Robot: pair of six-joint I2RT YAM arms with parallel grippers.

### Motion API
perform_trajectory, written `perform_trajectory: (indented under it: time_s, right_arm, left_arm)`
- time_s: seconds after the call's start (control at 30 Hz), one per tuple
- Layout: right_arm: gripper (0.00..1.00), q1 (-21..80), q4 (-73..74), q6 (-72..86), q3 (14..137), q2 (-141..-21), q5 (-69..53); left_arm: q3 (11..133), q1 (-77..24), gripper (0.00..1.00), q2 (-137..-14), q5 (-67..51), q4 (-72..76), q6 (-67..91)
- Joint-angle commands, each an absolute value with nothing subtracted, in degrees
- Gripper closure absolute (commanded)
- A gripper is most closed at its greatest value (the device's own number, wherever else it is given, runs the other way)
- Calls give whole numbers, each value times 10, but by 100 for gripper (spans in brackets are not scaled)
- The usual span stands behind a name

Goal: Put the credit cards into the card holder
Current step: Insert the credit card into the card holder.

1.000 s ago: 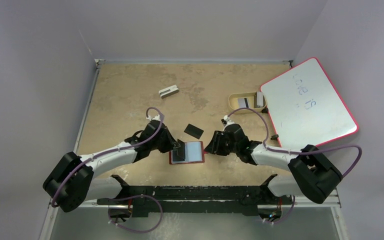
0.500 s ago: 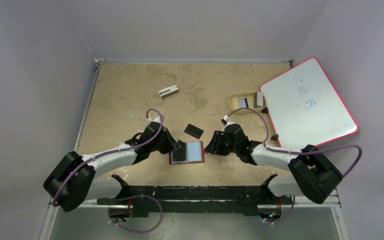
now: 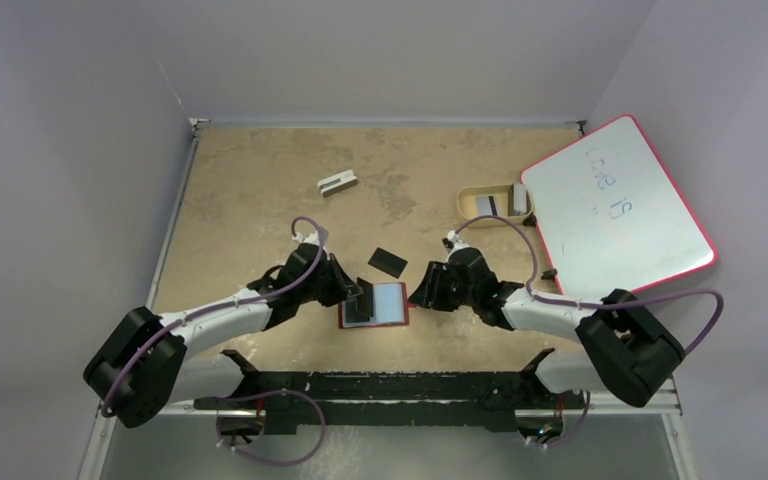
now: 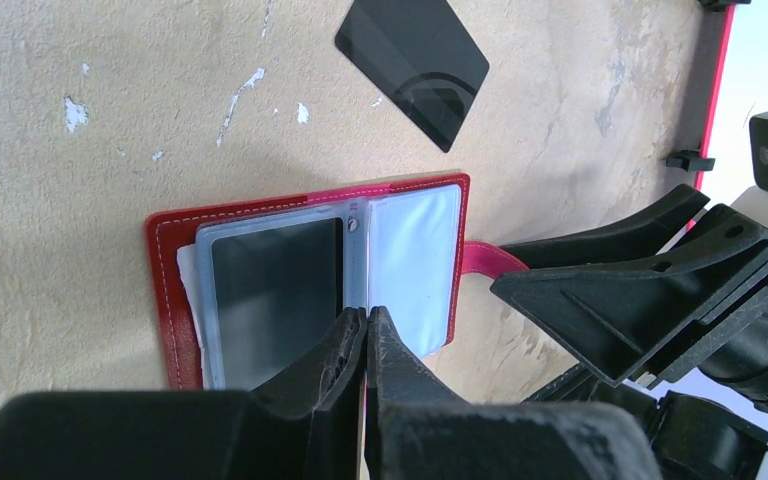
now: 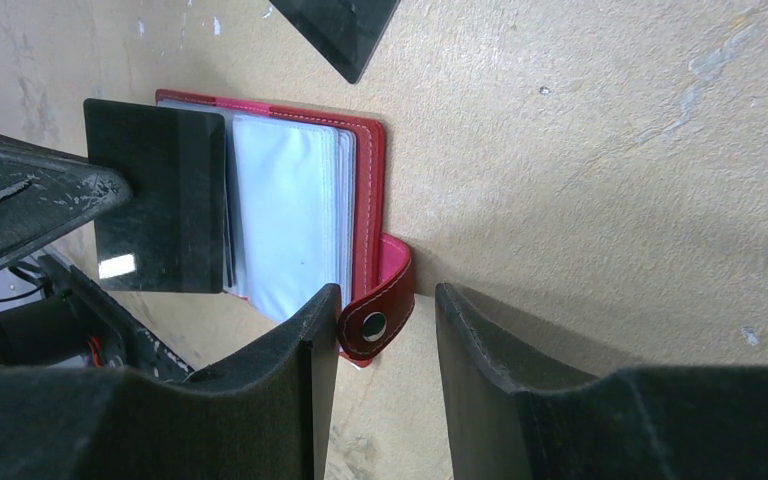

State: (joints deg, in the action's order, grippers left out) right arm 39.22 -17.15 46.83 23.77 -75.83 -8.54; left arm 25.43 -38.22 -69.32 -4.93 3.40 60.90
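Red card holder (image 4: 165, 300) is lying open on the counter (image 4: 110, 120); a black card (image 4: 275, 300), long axis along the spine, is being held upright over its left page by clenched left fingers (image 4: 345, 345) (right fingers (image 5: 290, 400) parted around the strap (image 5: 370, 320)).

**Around the workspace: board, tray, block**

A tan, mottled table (image 3: 240, 180) with white scuffs fills the middle of the overhead view, closed in by plain grey walls (image 3: 380, 60). At right a red-rimmed whiteboard (image 3: 610, 210) bearing faint handwriting lies tilted, overhanging the table's right edge. A tan oval tray (image 3: 468, 206) sits just beside its left edge. A small grey-white block (image 3: 337, 183) lies alone, upper centre-left.
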Motion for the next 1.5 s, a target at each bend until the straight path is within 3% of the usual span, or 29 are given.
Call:
perform_trajectory:
  time_s: [0.0,0.57,1.47]
  right_arm:
    - [57,393,-192,464,253,-764,-84]
    - [58,393,-207,468,247,-774,-89]
    - [60,393,-235,474,239,-805,-95]
  left_arm:
    - [247,-378,100,-696,-58,71,612]
    - [210,-378,100,-730,-70,138,629]
    - [97,-379,100,-769,-110,416,638]
